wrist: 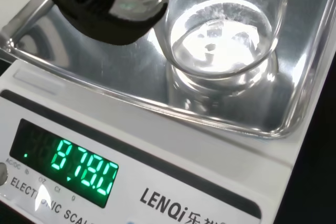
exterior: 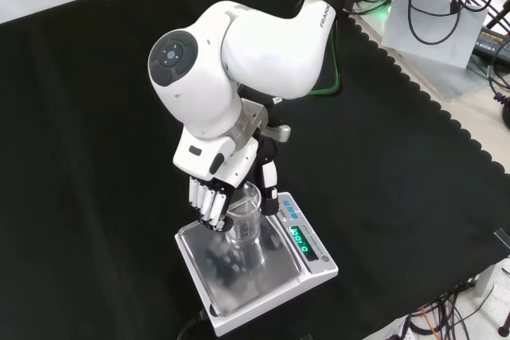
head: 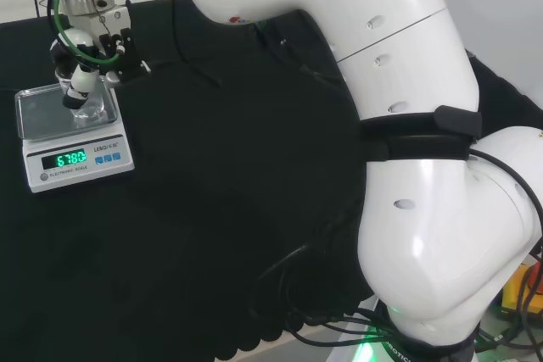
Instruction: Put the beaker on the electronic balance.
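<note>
The small clear glass beaker (exterior: 245,220) is seen standing upright on the shiny steel pan (exterior: 209,259) of the white electronic balance (exterior: 315,267), with its base resting on the metal in the wrist view, where a reflection of the base lies directly beneath it. The black and white robot hand (exterior: 213,197) is closed around the beaker's upper part, with fingers (exterior: 209,206) curled against one side and a dark digit on the other, so the beaker is judged to be held while already set down. The placement itself appears all but done, and the release is taken to be the step in hand. It would be done well if the fingers were opened evenly on both sides, so that the light glass is not dragged or tipped, and if the robot hand were then lifted straight up, clear of the rim. Contact with the pan should be avoided during withdrawal, since the lit green display (head: 66,158) suggests the balance is live. The balance stands on the black cloth of the desk (exterior: 96,117), near its edge in the front view.
</note>
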Action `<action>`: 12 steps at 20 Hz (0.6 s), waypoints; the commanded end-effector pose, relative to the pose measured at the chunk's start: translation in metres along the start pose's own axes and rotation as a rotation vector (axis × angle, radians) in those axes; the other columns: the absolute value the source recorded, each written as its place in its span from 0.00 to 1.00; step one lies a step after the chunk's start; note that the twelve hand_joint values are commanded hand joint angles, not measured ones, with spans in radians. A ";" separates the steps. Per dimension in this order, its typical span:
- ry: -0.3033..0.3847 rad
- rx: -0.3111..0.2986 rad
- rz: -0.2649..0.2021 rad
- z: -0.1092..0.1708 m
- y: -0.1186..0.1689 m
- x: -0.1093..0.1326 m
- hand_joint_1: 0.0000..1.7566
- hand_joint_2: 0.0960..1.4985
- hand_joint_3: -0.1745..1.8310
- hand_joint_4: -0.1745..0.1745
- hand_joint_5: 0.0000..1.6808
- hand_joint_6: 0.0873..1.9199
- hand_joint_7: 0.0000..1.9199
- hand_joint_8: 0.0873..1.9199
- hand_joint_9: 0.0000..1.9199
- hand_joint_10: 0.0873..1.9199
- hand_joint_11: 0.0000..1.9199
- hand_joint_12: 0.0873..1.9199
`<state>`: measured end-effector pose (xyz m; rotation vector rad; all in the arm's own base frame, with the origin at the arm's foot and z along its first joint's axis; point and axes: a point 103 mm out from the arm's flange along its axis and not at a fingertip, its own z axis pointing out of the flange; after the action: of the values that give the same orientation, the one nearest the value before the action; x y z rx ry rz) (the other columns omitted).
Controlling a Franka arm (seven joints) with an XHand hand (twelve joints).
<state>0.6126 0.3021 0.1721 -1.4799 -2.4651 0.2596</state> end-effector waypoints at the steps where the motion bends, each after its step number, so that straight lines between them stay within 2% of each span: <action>1: -0.005 0.028 0.002 0.010 0.007 0.007 0.60 0.71 0.25 0.14 0.44 0.73 0.32 0.72 0.43 0.65 0.42 0.63; 7: 0.004 0.016 -0.001 0.013 0.005 0.004 0.60 0.71 0.25 0.14 0.44 0.73 0.32 0.72 0.43 0.65 0.42 0.63; 9: 0.000 0.016 -0.003 0.011 0.004 0.005 0.60 0.71 0.25 0.18 0.43 0.73 0.32 0.71 0.43 0.64 0.42 0.64; 10: 0.001 0.018 -0.003 0.010 0.003 0.005 0.60 0.62 0.30 0.26 0.36 0.73 0.31 0.67 0.44 0.60 0.41 0.64; 11: 0.005 0.014 -0.009 0.009 0.002 0.005 0.60 0.51 0.35 0.33 0.23 0.62 0.29 0.63 0.43 0.56 0.38 0.65; 12: 0.009 0.011 -0.014 0.008 0.001 0.005 0.57 0.43 0.38 0.40 0.14 0.46 0.25 0.59 0.40 0.53 0.33 0.67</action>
<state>0.6175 0.3088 0.1707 -1.4792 -2.4683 0.2538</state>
